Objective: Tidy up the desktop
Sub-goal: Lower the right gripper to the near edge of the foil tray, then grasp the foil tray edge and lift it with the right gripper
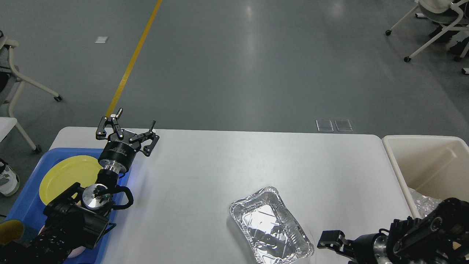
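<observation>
The white desktop fills the lower part of the head view. A crumpled silver foil tray lies on it near the front, right of centre, and looks empty. My left gripper is open and empty, held up over the table's far left edge beside the blue tray. My right gripper is low at the front edge, just right of the foil tray and apart from it. It is large and dark, but its fingers cannot be told apart.
A blue tray at the left holds a yellow plate. A cream bin stands off the table's right end with crumpled clear wrap inside. Wheeled chairs stand on the grey floor at far left and far right.
</observation>
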